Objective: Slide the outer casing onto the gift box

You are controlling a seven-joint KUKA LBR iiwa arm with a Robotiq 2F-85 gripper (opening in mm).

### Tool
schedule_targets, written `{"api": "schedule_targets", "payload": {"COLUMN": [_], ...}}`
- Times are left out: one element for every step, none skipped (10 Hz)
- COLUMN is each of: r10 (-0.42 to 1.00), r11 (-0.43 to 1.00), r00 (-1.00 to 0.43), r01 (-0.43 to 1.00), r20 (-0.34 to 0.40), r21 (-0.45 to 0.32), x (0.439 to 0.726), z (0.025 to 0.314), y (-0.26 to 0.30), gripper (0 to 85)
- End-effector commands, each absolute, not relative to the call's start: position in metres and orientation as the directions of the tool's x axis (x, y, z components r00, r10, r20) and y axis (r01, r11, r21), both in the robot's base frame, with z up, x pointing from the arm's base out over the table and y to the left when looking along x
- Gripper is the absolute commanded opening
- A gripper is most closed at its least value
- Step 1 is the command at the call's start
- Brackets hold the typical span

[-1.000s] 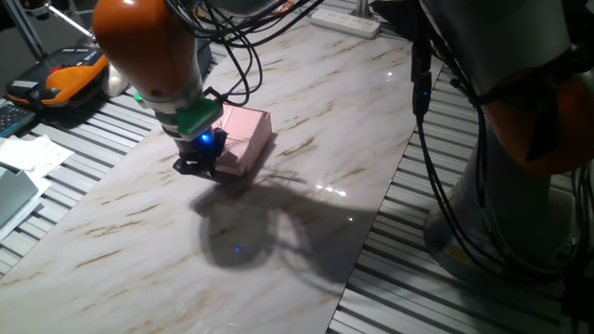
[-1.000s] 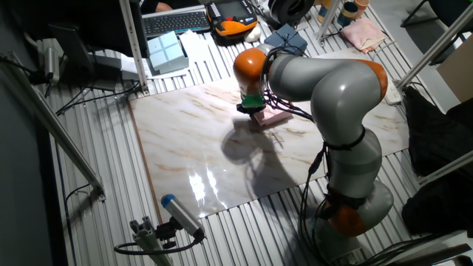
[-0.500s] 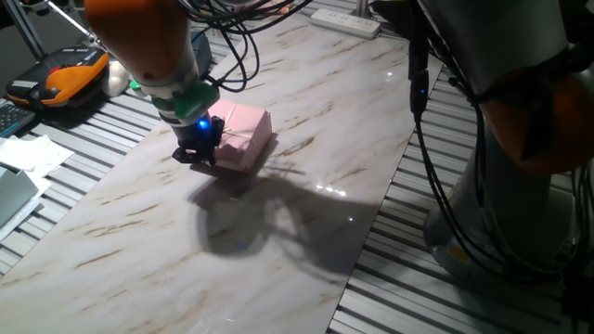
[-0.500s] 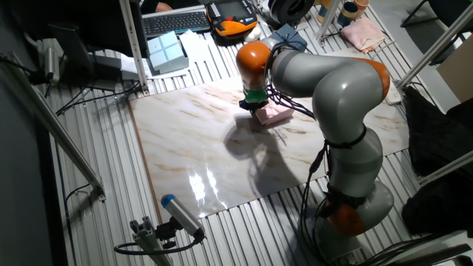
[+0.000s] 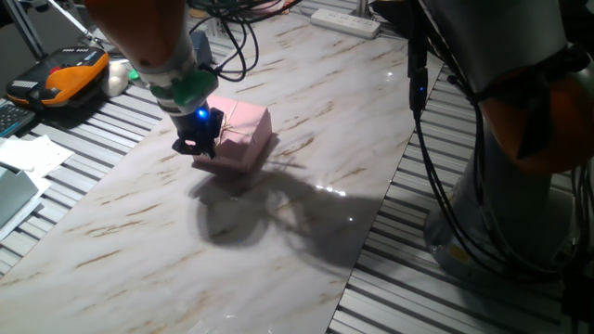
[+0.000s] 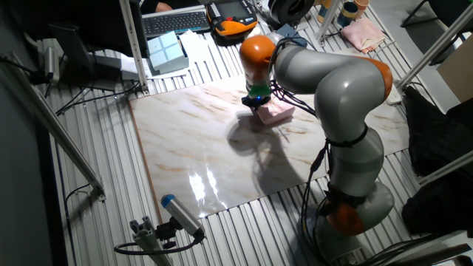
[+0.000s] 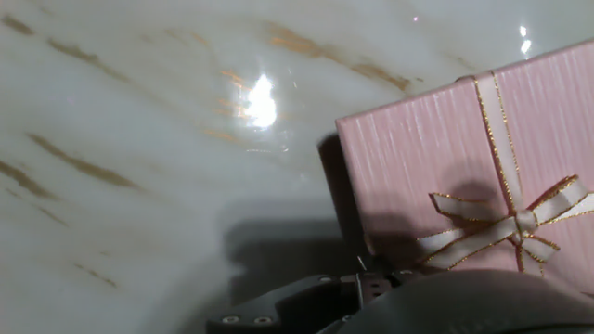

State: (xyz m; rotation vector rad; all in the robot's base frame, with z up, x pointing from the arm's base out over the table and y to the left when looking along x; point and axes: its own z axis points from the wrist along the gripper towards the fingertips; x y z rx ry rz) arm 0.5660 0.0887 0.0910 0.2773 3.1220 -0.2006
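The gift box (image 5: 239, 135) is a flat pale pink box lying on the marble table (image 5: 306, 213). It also shows in the other fixed view (image 6: 277, 112). In the hand view the gift box (image 7: 436, 158) fills the right side, with its pale gold-edged ribbon bow (image 7: 515, 224) on top and bare. My gripper (image 5: 200, 141) hangs low at the box's near-left edge, also in the other fixed view (image 6: 256, 103). Its fingers are dark and I cannot tell if they are open. Only the hand's dark body (image 7: 390, 301) shows in the hand view. No separate pink outer casing shows.
A dark blue box (image 6: 285, 35) sits beyond the table's far edge, behind the arm. A pink item (image 6: 362, 33) lies off the table at the back right. A power strip (image 5: 345, 20), an orange device (image 5: 72, 76) and a keyboard (image 6: 174, 22) border the table.
My gripper has risen a little and shifted slightly, staying at the gift box's near-left edge. The gift box has barely shifted.
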Motion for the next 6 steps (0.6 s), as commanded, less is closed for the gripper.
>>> {"api": "schedule_targets", "payload": {"r10": [0.173, 0.179, 0.190, 0.201, 0.205, 0.213], "r11": [0.977, 0.976, 0.974, 0.972, 0.971, 0.968], "r00": [-0.985, -0.984, -0.982, -0.980, -0.979, -0.977], "r01": [0.174, 0.179, 0.189, 0.199, 0.204, 0.213], "r20": [-0.012, -0.008, -0.005, -0.001, -0.004, -0.017], "r21": [-0.124, -0.122, -0.125, -0.128, -0.127, -0.131], "x": [0.566, 0.566, 0.564, 0.563, 0.561, 0.562], "z": [0.090, 0.092, 0.095, 0.097, 0.096, 0.093], "y": [0.088, 0.090, 0.094, 0.099, 0.100, 0.100], "gripper": [0.0, 0.0, 0.0, 0.0, 0.0, 0.0]}}
